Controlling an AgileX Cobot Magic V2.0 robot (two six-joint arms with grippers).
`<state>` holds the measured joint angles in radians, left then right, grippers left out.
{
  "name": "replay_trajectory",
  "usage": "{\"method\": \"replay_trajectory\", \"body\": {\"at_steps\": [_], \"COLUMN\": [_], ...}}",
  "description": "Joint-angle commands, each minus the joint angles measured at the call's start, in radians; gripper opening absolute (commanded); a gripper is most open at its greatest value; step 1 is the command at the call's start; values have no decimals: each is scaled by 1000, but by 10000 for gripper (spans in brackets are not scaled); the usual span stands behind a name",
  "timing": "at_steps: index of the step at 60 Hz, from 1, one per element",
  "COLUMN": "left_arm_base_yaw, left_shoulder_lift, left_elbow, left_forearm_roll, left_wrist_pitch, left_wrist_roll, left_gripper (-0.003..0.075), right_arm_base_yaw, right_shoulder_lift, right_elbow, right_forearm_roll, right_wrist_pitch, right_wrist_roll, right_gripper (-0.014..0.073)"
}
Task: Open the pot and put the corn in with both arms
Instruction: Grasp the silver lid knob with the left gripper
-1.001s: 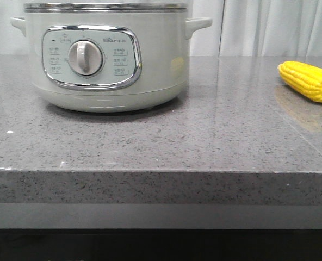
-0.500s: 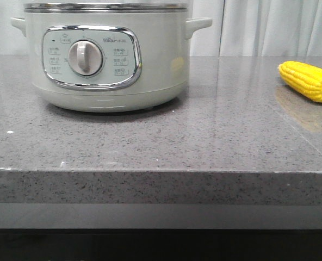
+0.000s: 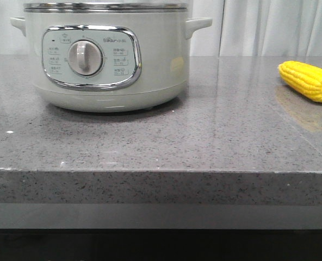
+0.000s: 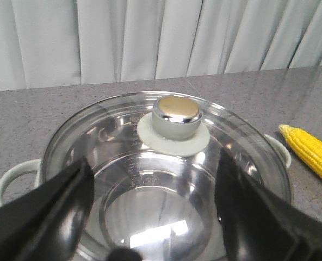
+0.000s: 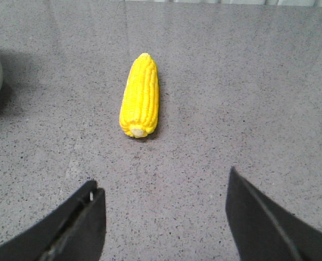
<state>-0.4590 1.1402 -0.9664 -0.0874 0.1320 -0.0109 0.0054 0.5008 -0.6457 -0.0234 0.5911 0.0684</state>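
The pale grey-green pot (image 3: 104, 60) stands at the left of the grey counter, its dial facing me. In the left wrist view its clear glass lid (image 4: 117, 179) with a chrome knob (image 4: 176, 115) is on the pot. My left gripper (image 4: 153, 171) is open above the lid, short of the knob, holding nothing. The yellow corn (image 3: 308, 80) lies on the counter at the far right. It also shows in the right wrist view (image 5: 140, 96), stub end toward my right gripper (image 5: 163, 187), which is open and empty above the counter, short of the cob. Neither gripper shows in the front view.
The speckled grey counter (image 3: 204, 136) has a front edge near me. White curtains (image 3: 270, 27) hang behind it. The pot's side handles (image 3: 198, 24) stick out left and right.
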Motion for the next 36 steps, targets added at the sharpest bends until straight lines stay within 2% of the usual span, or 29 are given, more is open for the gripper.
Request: {"method": "replay_trajectory", "body": {"at_steps": [1,15,36], "left_arm_base_yaw": [-20,-62,-53], "left_shoulder_lift": [45,203,388], "left_elbow": [-91,-264,-452], "left_forearm_roll": [-27,-27,-1], "left_wrist_pitch": [-92,-92,-81], "left_wrist_roll": [3,3,3], "left_gripper": [473,473,473], "right_arm_base_yaw": [-6,-6,-6], "right_shoulder_lift": [13,13,13], "right_elbow": [-30,-30,-30], "right_forearm_roll": [-12,-12,-12], "right_wrist_pitch": [-72,-72,-72], "right_wrist_roll": [-7,-7,-7], "right_gripper": [496,496,496]}}
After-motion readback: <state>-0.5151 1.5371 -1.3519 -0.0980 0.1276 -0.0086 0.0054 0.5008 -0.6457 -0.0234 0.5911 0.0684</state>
